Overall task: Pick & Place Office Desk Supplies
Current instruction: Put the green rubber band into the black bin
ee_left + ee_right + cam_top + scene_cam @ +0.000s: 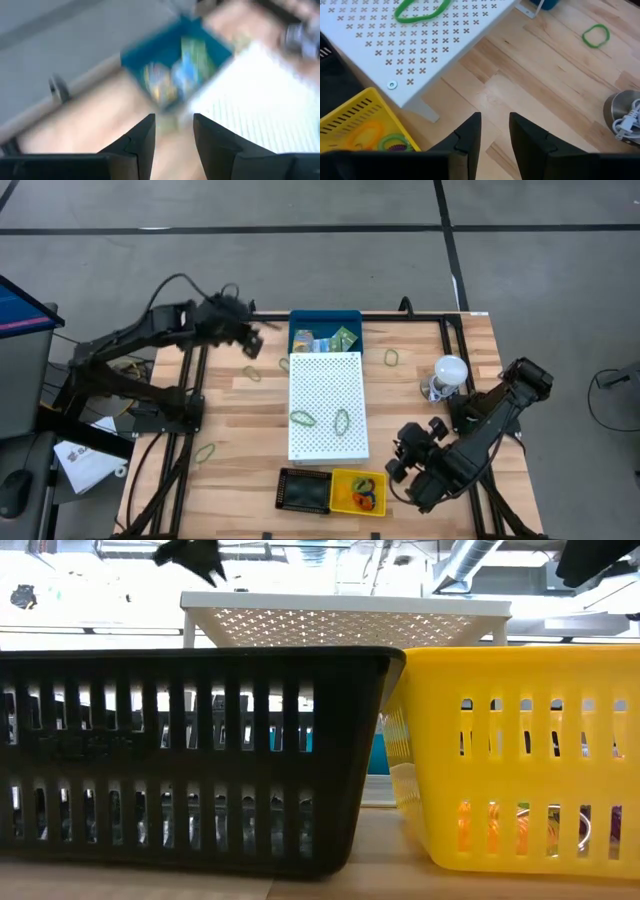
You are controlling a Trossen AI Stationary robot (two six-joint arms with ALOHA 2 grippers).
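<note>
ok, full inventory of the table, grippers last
Rubber bands: two green on the white board, four green loose on the wood, several mixed colours in the yellow basket
Packets: a few, green/blue/yellow, in the blue bin
White board: one, table centre
Blue bin: one, far edge
Black basket: one, near edge
Yellow basket: one, right of black
White bulb: one, right side
Left gripper: beside blue bin, holding nothing
Right gripper: beside yellow basket, holding nothing

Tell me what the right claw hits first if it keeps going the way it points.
Probably bare wooden tabletop beside the white perforated board's leg; the right claw stands empty, nothing between. Depth is uncertain.
</note>
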